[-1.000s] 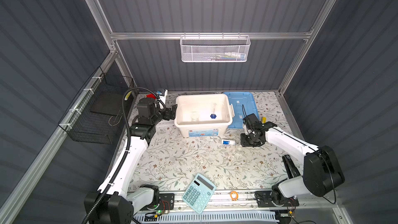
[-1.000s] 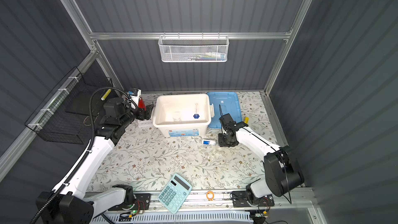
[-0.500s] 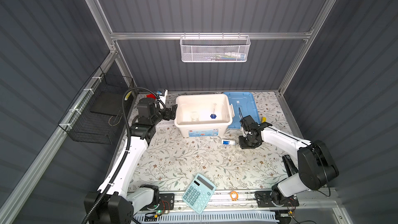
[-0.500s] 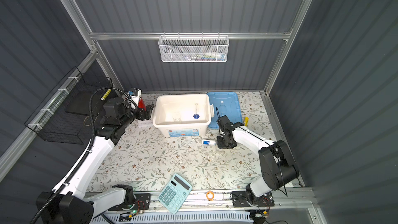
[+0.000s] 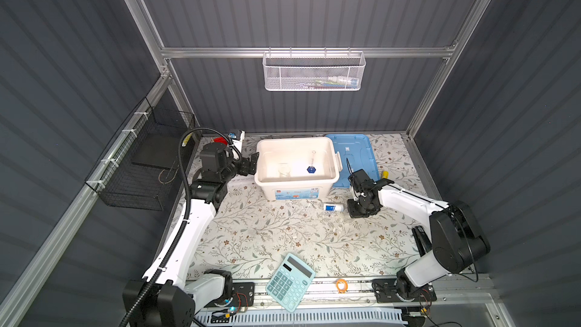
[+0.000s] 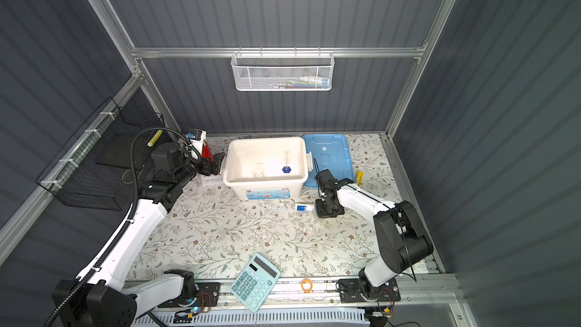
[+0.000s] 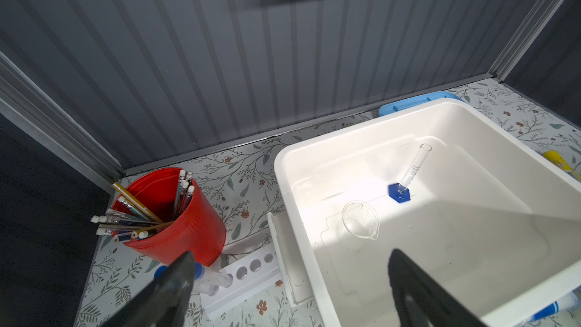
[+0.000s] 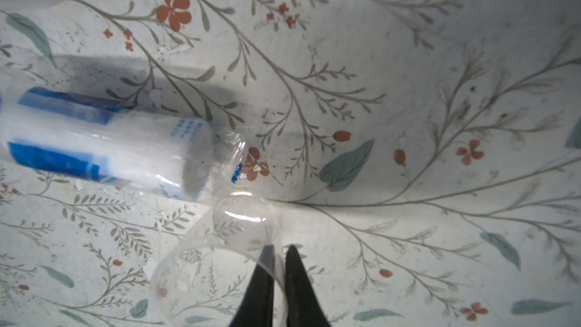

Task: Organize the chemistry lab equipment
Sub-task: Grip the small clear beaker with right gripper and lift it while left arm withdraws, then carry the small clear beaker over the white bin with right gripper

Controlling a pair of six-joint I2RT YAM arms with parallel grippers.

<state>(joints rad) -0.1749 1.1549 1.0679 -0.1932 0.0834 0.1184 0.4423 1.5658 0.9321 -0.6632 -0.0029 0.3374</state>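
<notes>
Open floral bench (image 5: 283,234) spreads toward 6 o'clock of the white plastic bin (image 5: 335,165), up to the teal calculator (image 5: 290,281) at the front edge. The right gripper (image 8: 279,248) pinches the thin wall of a clear round beaker (image 8: 213,268) (jaws nearly together). A blue-white labelled bottle (image 8: 103,139) lies at its 9 o'clock. The left gripper (image 7: 292,253) hangs spread wide, empty, over the bin's 9 o'clock rim.
</notes>
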